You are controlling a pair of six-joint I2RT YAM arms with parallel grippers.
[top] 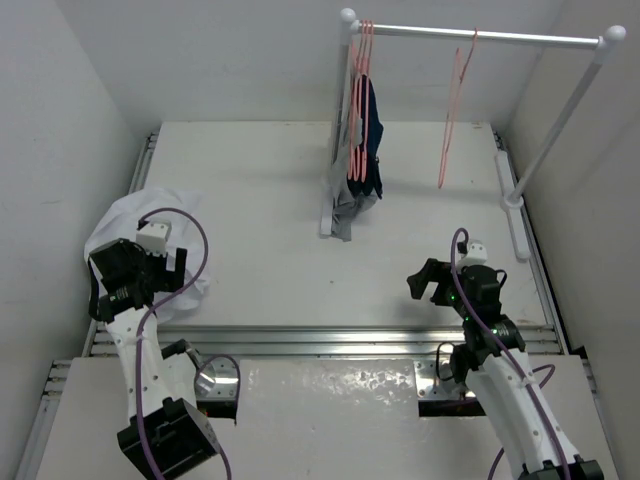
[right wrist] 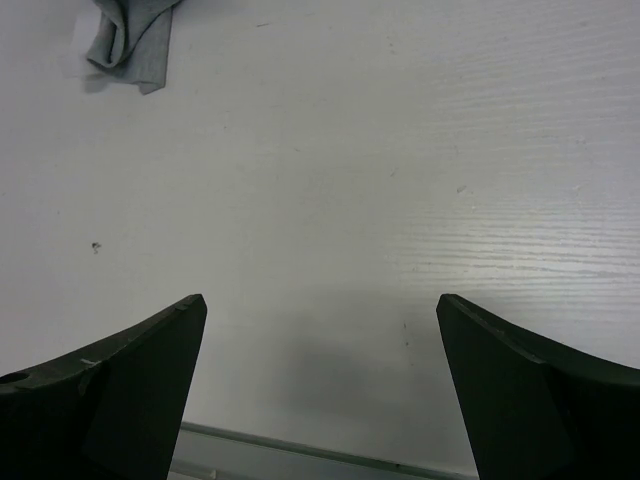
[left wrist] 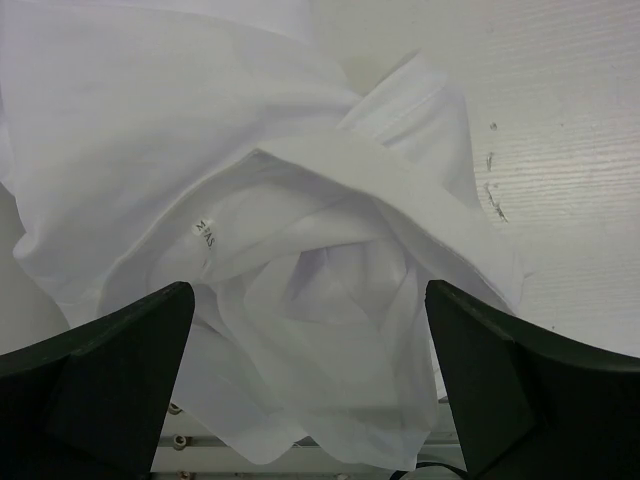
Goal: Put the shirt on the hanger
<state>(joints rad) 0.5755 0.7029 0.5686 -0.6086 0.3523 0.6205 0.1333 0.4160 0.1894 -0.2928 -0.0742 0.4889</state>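
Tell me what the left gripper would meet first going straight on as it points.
The left gripper would probably meet the shirt, bunched directly ahead between its open fingers; distance unclear.

light: bright, even, overhead | shadow: soft on white wood-grain bench [right wrist: 330, 360] | glare: glossy white near panel [top: 340, 385] | white thin shirt [left wrist: 200, 120]: nearly washed-out

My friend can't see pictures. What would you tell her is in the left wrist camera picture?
A crumpled white shirt fills most of the picture, its collar and a tiny tag showing. The left claw hangs open over it, one dark finger in each bottom corner, with white table at the upper right.
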